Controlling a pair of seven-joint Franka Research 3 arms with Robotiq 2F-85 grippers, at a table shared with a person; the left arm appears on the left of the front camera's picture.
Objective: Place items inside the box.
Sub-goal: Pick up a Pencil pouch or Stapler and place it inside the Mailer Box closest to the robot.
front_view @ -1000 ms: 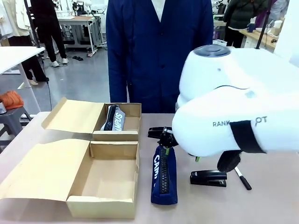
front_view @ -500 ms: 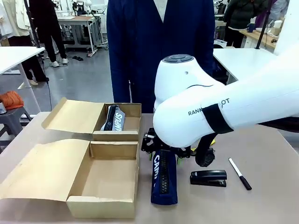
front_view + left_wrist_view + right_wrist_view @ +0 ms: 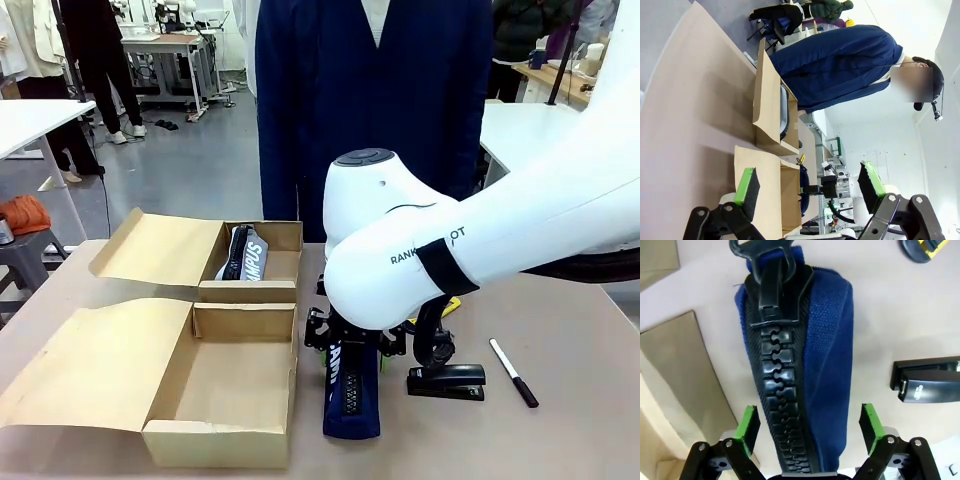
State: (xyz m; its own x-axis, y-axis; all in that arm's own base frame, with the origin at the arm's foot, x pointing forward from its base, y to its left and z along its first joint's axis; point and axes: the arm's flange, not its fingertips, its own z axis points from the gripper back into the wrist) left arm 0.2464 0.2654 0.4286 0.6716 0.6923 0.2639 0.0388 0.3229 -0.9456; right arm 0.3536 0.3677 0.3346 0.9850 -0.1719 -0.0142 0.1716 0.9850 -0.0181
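A navy zip pouch (image 3: 352, 400) with white lettering lies on the table just right of the near open cardboard box (image 3: 228, 392). My right gripper (image 3: 350, 345) hangs over the pouch's far end, open. In the right wrist view the green pads (image 3: 749, 424) stand on either side of the pouch (image 3: 805, 355), apart from it. A grey pouch (image 3: 244, 254) lies in the far box (image 3: 272, 288). A black stapler (image 3: 447, 381), a white marker (image 3: 513, 372) and a yellow-black utility knife (image 3: 448, 305) lie to the right. My left gripper (image 3: 809, 185) is open and holds nothing.
A person in a dark blue coat (image 3: 370, 110) stands at the far edge of the table. Both boxes have their lids folded out to the left (image 3: 95, 365). Bare table lies on the right past the marker.
My right arm has swung left and down, bringing its gripper over the pouch. The person has shifted a little to the right. The pouch, stapler and marker have not moved.
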